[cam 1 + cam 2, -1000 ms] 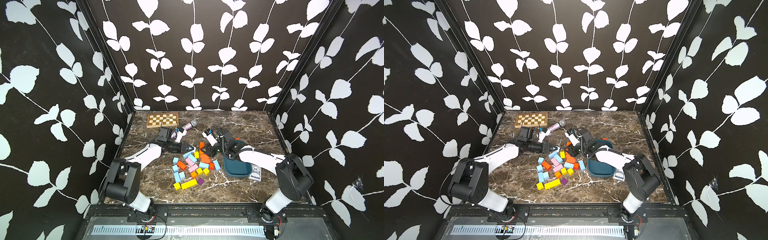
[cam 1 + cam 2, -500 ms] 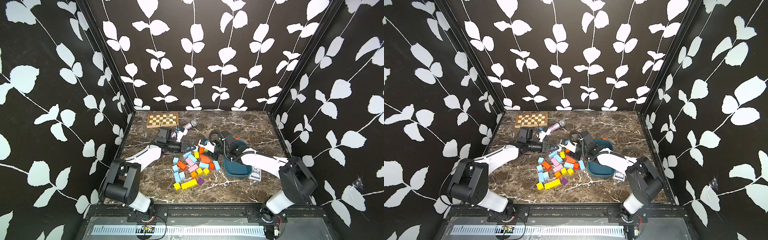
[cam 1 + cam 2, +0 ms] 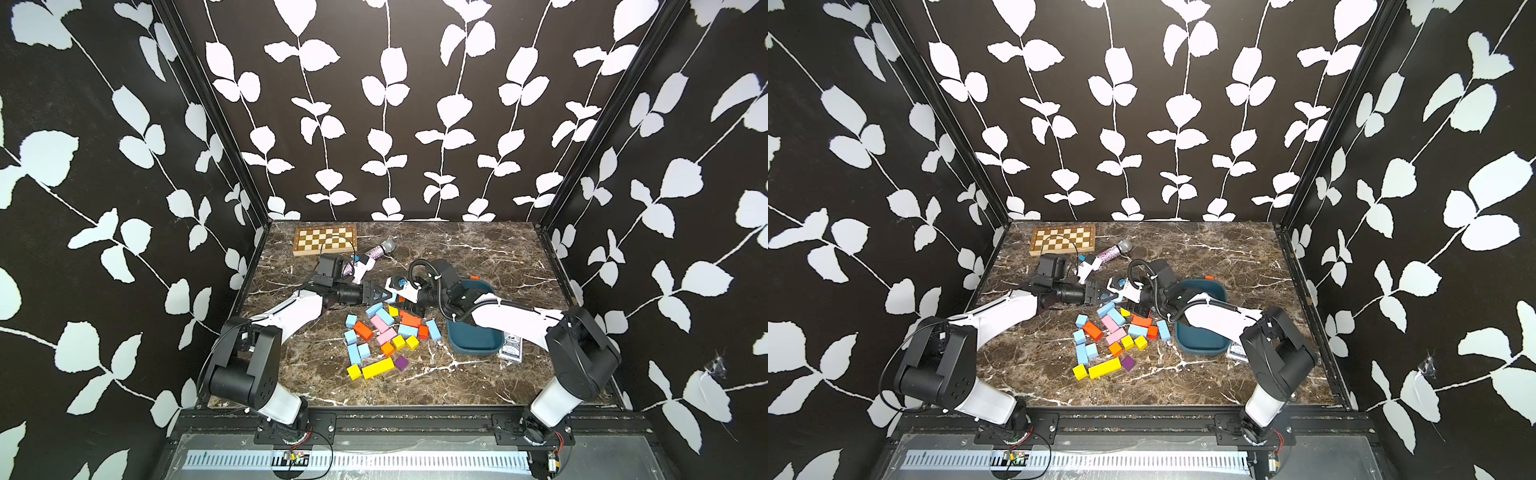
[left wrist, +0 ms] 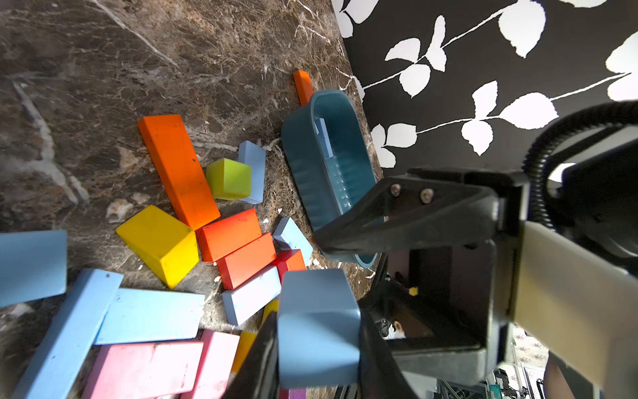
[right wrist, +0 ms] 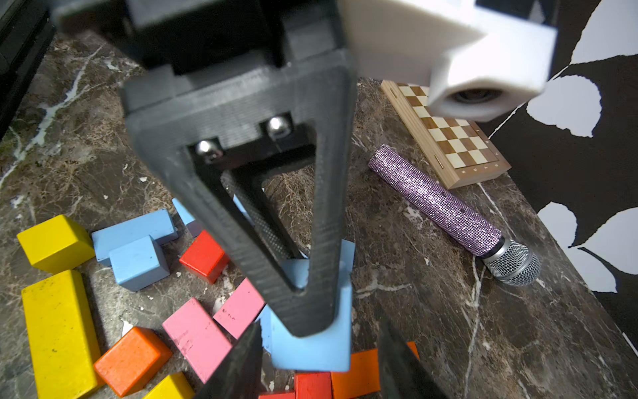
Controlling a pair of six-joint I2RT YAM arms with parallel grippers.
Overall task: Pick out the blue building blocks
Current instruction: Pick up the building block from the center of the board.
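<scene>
My left gripper (image 4: pixel 317 314) is shut on one blue building block (image 4: pixel 317 345), a cube held above the back edge of the pile. My right gripper (image 5: pixel 319 324) faces it head-on, its jaws open on either side of that same cube (image 5: pixel 310 345), with a gap on one side. In both top views the grippers (image 3: pixel 384 296) (image 3: pixel 1106 296) meet tip to tip just left of the teal tray (image 3: pixel 457 351). Several blue building blocks (image 3: pixel 353 353) (image 3: pixel 1163 330) lie in the mixed pile. One more blue bar (image 4: pixel 322 138) lies inside the tray (image 4: pixel 300 165).
Pink, orange, yellow and purple blocks, such as a long yellow bar (image 3: pixel 378 368), are mixed into the pile. A chessboard (image 3: pixel 325 240) and a glittery microphone (image 3: pixel 376 251) lie at the back. A card pack (image 3: pixel 511 351) sits beside the tray, and an orange block (image 3: pixel 474 277) behind it.
The right gripper has swung over from behind the pile to meet the left gripper and has opened wider around the held cube. The left gripper edged slightly right, still gripping.
</scene>
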